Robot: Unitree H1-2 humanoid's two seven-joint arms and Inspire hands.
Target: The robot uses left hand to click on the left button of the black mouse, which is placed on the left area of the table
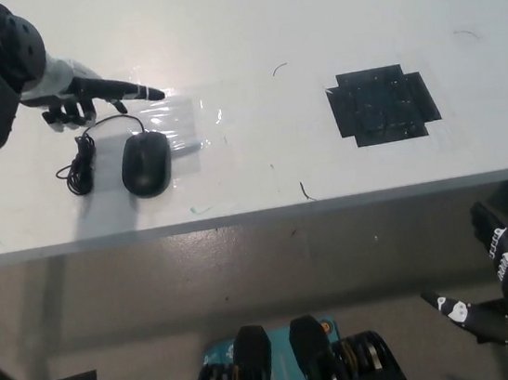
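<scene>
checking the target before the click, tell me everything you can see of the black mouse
The black, rounded, matte plastic-looking computer mouse lies flat on the left part of the white table, close to its front edge. Its thin black cable leaves the far end and curls into a loose bundle on its left. Its far right side sits by a patch of clear tape. Nothing presses on it: the white left robot hand hovers beyond it, one finger extended, not touching. Buttons are too dark to make out.

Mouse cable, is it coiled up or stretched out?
Coiled. The cable loops from the mouse into a small bundle on its left.
</scene>
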